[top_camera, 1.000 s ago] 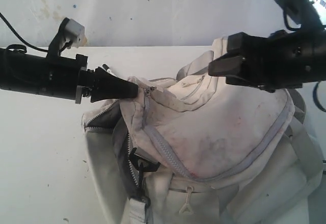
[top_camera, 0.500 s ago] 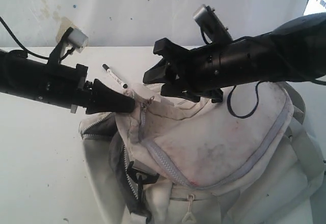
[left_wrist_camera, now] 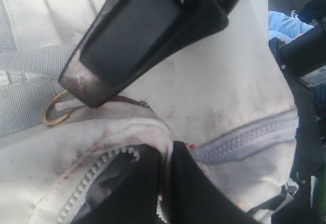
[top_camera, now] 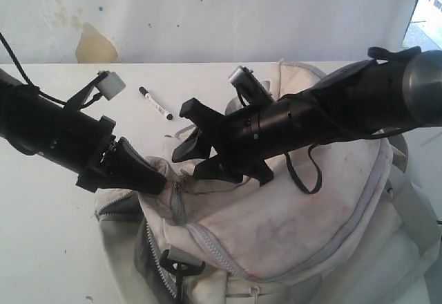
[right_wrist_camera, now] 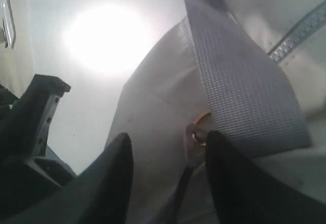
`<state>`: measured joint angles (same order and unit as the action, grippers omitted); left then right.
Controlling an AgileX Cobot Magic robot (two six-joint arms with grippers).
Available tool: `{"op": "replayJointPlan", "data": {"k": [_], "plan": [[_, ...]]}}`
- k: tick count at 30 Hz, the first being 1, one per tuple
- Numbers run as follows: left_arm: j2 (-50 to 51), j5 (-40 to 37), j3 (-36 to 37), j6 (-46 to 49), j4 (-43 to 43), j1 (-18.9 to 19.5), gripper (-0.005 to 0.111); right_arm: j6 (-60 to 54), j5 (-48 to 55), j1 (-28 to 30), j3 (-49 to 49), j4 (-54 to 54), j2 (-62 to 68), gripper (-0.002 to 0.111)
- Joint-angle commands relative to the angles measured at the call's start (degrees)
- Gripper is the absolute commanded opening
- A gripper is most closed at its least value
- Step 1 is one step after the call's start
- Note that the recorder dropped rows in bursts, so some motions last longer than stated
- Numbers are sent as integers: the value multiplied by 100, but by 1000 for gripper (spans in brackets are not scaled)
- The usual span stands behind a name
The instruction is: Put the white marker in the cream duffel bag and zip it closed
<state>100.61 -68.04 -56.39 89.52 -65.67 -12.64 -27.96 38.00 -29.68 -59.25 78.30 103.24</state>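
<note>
One marker [top_camera: 155,103], one bag [top_camera: 311,214] — two hands [top_camera: 155,179] [top_camera: 186,135].

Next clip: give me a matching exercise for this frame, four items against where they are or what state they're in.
Items:
1. white marker
2. left gripper
3. right gripper
4. cream duffel bag

States:
A. jaws open, over the bag by a gold ring
B. lying on the table, outside the bag
C. jaws shut on bag fabric beside the zipper
D. partly unzipped, dark lining showing

Pairs: 1-B, 2-C, 3-A, 4-D
</note>
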Motion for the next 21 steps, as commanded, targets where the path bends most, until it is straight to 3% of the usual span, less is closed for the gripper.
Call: {"op": "replayJointPlan", "data": {"k": [1, 15, 17, 20, 21], "plan": [[-23, -192, -41, 61, 97, -8, 0, 131, 141, -9, -7, -18, 267, 35], [-23, -192, -41, 61, 440, -8, 0, -34, -79, -455, -98, 601, 679, 34], [-23, -192, -41, 27, 475, -8, 0, -57, -192, -455, -98, 589, 692, 26], [-23, -192, -41, -282, 710, -8, 0, -386, -530, -444, -170, 589, 559, 0], [-23, -192, -41, -382, 766, -8, 0, -494, -616, -444, -241, 589, 508, 0]]}}
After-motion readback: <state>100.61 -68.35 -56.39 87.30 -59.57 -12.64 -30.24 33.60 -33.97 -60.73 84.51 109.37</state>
